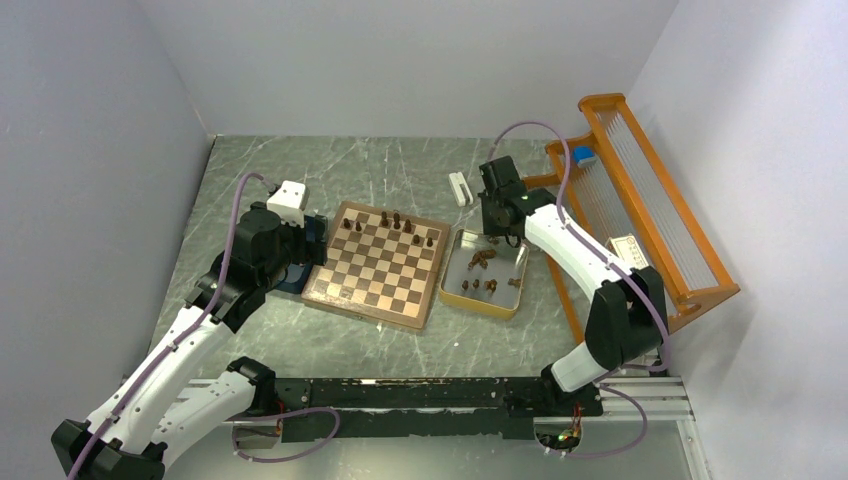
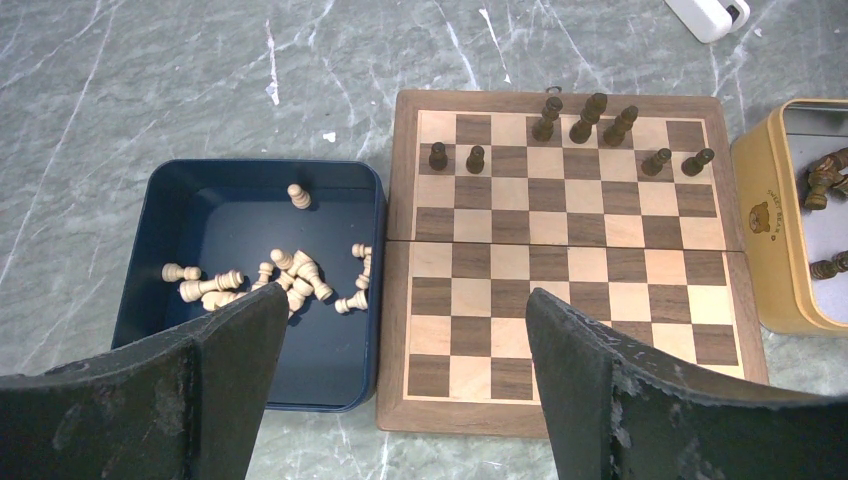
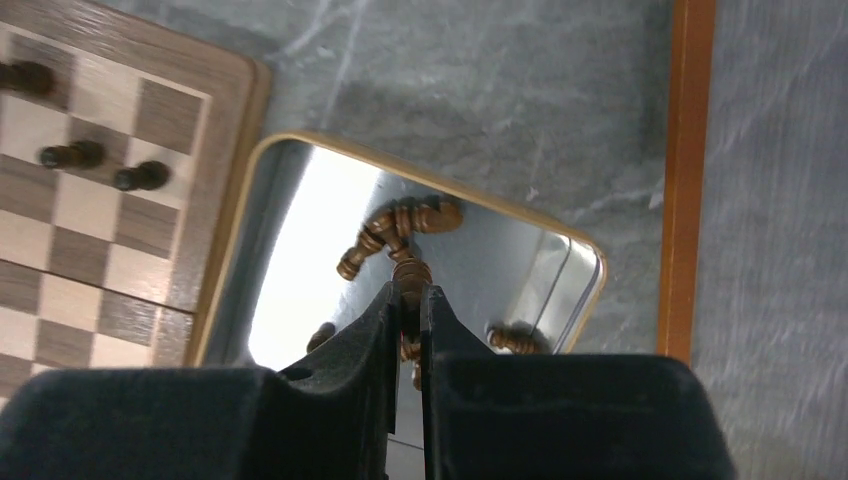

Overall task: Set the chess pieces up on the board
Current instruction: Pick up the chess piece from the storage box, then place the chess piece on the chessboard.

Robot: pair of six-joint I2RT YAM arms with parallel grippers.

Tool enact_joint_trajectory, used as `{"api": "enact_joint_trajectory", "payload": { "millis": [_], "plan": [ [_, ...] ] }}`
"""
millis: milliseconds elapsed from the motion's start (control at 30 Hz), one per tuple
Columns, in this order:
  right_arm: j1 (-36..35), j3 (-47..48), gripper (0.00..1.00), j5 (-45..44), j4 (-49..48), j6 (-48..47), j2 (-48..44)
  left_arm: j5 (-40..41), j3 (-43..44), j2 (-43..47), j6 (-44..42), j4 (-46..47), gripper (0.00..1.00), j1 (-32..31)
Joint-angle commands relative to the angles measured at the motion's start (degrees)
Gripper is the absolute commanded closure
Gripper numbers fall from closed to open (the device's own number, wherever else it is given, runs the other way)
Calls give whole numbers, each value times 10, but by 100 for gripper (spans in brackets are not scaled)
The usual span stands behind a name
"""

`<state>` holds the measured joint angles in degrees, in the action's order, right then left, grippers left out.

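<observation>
Right gripper (image 3: pixel 409 300) pinched shut on a dark piece (image 3: pixel 411 272) over the tray (image 3: pixel 450 183), probably to carry it to the board (image 2: pixel 560 300). Left gripper (image 2: pixel 400 320) wide open, empty, held aside.

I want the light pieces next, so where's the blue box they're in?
Left wrist view: the blue box sits on the table beside the board's left edge, opposite the yellow-rimmed tray on the right.
</observation>
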<state>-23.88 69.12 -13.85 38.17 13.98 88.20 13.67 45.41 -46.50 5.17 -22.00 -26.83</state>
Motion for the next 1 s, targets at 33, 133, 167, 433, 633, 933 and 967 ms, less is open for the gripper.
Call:
{"api": "enact_joint_trajectory", "payload": {
  "millis": [33,133,167,433,633,933,967],
  "plan": [
    [-19,54,96,36,-8,-18,13,-13,-1,6,-4,25,8,-2],
    [-44,81,96,38,-22,-18,42,-12,-1,6,-3,25,7,-2],
    [-53,91,96,35,-25,-19,54,-12,-1,6,-3,24,7,-2],
    [-114,203,96,1,-25,-32,171,-8,-1,6,-4,22,7,-2],
    [-135,282,96,-14,-1,-33,253,-5,-1,7,-5,22,7,-2],
    [-146,319,95,-12,4,-24,303,-4,-1,10,-6,23,7,-2],
    [-147,319,95,-12,3,-24,306,-4,-1,11,-6,23,7,-2]
  ]
}}
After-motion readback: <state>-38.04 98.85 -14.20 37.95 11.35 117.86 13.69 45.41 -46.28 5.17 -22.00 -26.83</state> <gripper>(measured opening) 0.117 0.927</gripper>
